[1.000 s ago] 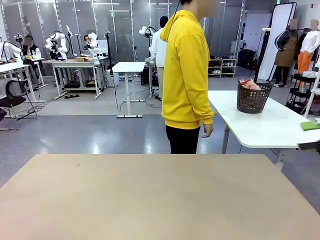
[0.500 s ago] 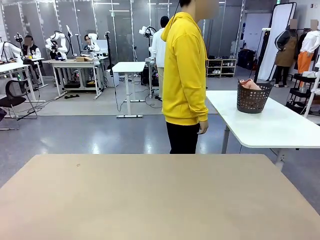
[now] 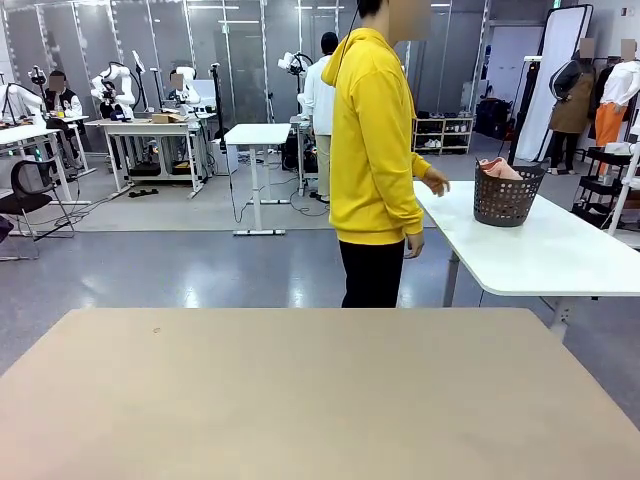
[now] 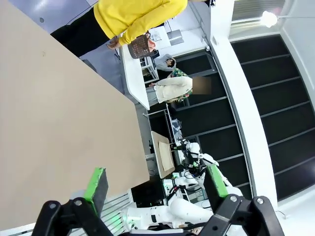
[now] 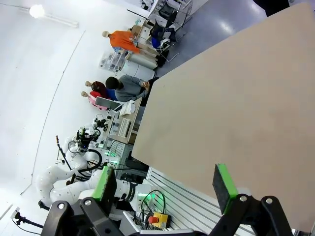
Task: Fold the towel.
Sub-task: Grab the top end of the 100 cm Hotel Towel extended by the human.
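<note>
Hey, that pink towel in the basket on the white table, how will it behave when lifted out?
Likely floppy: the towel sits bunched in soft folds above the rim of the basket, so it should droop and unfurl when lifted. Probably light for its size, being cloth. It might catch on the basket's perforated wall.

Black jointed fingers (image 4: 97, 187) (green pads (image 5: 223, 188)), silver screws

One towel (image 3: 497, 168); one basket (image 3: 505, 203)
</note>
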You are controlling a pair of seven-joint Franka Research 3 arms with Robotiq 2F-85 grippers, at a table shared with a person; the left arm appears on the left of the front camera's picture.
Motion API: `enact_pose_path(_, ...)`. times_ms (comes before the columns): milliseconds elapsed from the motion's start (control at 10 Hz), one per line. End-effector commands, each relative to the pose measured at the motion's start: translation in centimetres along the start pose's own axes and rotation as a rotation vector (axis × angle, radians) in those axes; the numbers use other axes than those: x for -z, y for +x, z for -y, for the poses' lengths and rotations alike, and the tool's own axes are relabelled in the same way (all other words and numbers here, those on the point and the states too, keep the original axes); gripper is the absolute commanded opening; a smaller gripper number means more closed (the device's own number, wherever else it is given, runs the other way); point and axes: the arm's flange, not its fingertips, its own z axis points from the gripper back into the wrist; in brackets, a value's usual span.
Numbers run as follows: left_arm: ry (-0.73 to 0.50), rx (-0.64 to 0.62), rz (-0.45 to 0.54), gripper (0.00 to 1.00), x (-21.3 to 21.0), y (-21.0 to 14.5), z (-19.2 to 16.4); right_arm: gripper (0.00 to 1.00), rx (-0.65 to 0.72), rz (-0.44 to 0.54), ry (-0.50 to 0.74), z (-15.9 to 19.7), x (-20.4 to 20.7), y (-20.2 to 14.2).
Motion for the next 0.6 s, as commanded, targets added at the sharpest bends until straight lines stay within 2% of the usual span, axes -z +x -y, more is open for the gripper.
enact_pose_path(0, -0.024, -0.003, -0.016, 1.00, -0.36, 0.54, 0.05, 1.00, -0.009, 0.015, 0.004, -0.38, -0.78, 0.03)
enact_pose_path(500, -0.024, -0.003, -0.016, 1.00, -0.36, 0.54, 0.05, 1.00, -0.009, 0.015, 0.004, -0.38, -0.78, 0.03)
